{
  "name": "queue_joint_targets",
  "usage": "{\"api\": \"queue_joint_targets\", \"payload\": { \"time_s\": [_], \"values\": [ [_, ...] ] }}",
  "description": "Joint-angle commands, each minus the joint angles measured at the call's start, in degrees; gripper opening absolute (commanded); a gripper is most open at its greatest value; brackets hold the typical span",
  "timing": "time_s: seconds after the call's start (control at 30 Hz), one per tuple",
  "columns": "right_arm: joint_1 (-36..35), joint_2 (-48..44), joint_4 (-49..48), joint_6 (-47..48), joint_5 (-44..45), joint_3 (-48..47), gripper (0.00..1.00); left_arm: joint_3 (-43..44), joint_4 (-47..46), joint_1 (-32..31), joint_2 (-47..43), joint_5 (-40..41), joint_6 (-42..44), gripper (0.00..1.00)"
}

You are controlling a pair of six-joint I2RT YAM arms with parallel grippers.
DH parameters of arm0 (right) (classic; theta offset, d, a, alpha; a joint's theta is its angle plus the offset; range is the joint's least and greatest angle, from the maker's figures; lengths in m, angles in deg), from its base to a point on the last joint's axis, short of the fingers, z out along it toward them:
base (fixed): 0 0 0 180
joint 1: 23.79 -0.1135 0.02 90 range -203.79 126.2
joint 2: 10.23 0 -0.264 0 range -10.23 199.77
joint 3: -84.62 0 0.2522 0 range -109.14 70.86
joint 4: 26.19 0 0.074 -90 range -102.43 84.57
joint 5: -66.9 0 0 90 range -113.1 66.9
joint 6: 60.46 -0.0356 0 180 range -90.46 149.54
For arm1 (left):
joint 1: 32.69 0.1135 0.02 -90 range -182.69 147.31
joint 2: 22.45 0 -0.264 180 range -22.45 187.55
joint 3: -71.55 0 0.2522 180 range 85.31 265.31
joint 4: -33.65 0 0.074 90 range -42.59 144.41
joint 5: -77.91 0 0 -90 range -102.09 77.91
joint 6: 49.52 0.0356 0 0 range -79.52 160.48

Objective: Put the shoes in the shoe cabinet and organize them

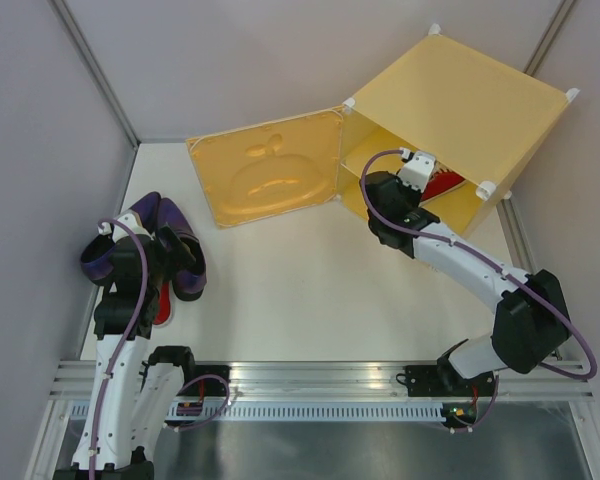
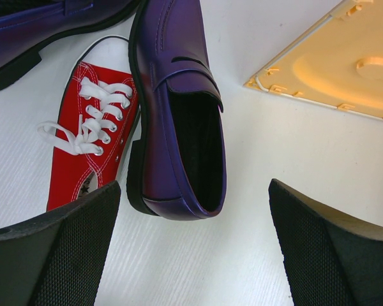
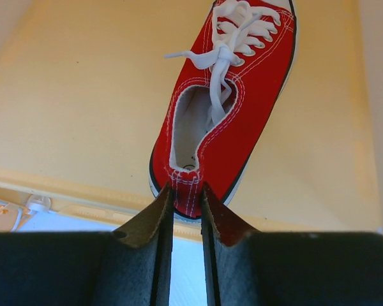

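Your right gripper [image 3: 186, 191] pinches one sneaker [image 3: 233, 108] inside the cabinet [image 1: 460, 90]; three shoes [image 1: 175, 250] wait mid-left, with your left gripper [image 2: 193, 191] spread above.

Left arm [image 1: 120, 300] hides most of one sneaker [image 1: 164, 300]; loafer [image 2: 38, 25] cut at top edge; other sneaker [image 3: 242, 121] has its toe cropped.

We take this for a robotics lab test cell. A white table [image 1: 310, 290] is boxed in by plain grey panels [image 1: 40, 120]. A slotted aluminium rail [image 1: 320, 375] along the table's near edge carries two cabled robot arms [image 1: 480, 270], and a plastic shoe cabinet [image 1: 460, 90] stands on the table's far right corner.
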Motion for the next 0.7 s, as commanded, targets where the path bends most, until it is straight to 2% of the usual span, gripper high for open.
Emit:
{"api": "queue_joint_targets", "payload": {
  "time_s": [0.0, 0.23, 0.67],
  "values": [
    [1.1, -3.2, -2.1, 3.5, 0.3, 1.0, 0.01, 0.0, -0.6, 0.2, -0.2, -0.8, -1.1, 1.00],
    [2.6, -6.9, -6.3, 15.3, -4.9, 3.6, 0.01, 0.1, -0.6, 0.3, -0.1, -0.8, -1.1, 1.00],
    [3.0, -9.6, -5.9, 23.7, -9.2, 4.7, 0.01, 0.1, -0.7, 0.2, 0.8, -1.2, -1.1, 1.00]
  ]
}}
